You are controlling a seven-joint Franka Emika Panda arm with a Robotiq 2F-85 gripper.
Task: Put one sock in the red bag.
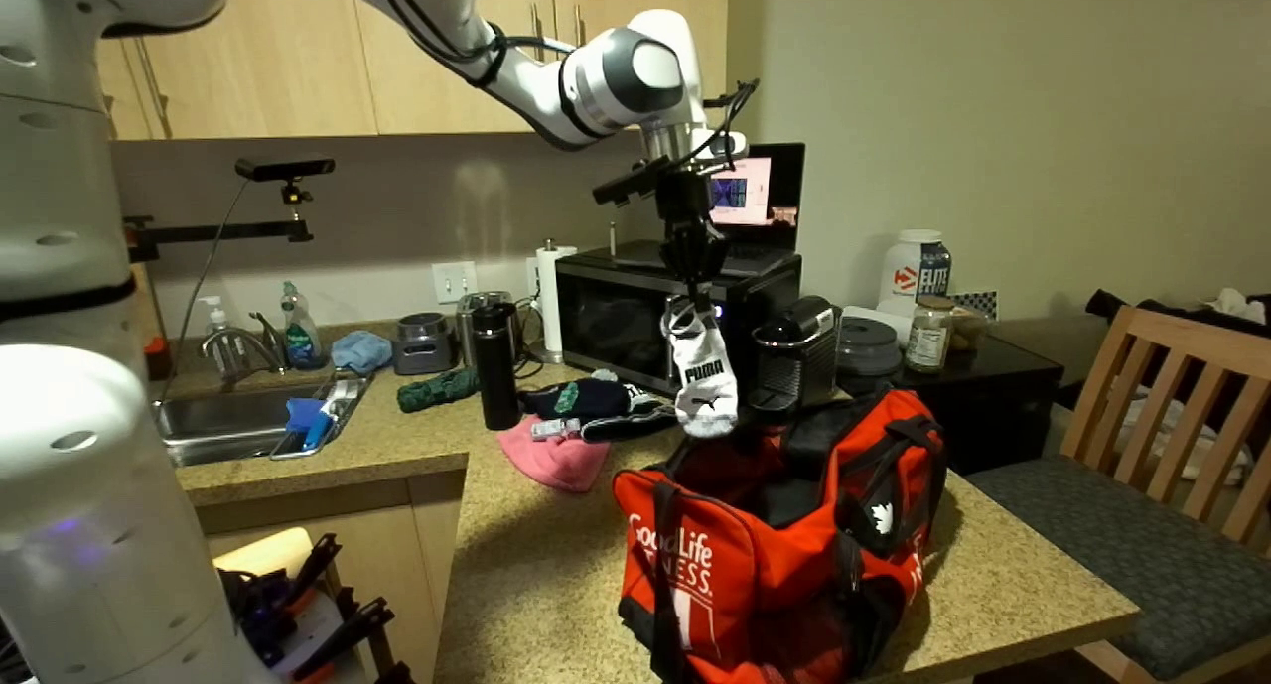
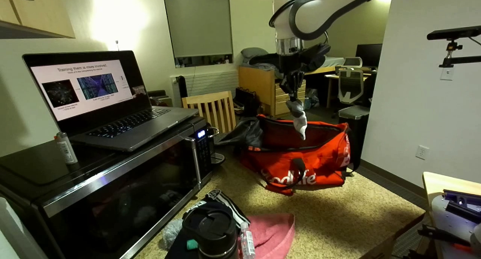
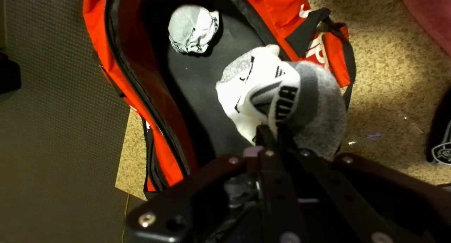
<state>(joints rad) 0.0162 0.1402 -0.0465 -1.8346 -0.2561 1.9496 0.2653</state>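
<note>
The sock is white with grey patches and black print, and hangs limp from my gripper in both exterior views (image 1: 705, 366) (image 2: 300, 120) and the wrist view (image 3: 243, 87). My gripper (image 1: 698, 292) points down; its fingertips are shut on the sock's top in the wrist view (image 3: 276, 133). It also shows in an exterior view (image 2: 293, 95). The red bag (image 1: 784, 575) stands unzipped on the counter below, also in an exterior view (image 2: 327, 157) and the wrist view (image 3: 97, 35). The sock hangs above the bag's opening and near side edge. A balled white-grey sock (image 3: 193, 29) lies inside the bag.
A pink cloth (image 1: 561, 456), a black bottle (image 1: 494, 366) and dark clothing (image 1: 576, 398) lie or stand beside the bag. A microwave (image 2: 124, 202) with a laptop (image 2: 124, 127) on it and a coffee machine (image 1: 794, 351) are close by. A chair (image 1: 1162, 406) stands past the counter.
</note>
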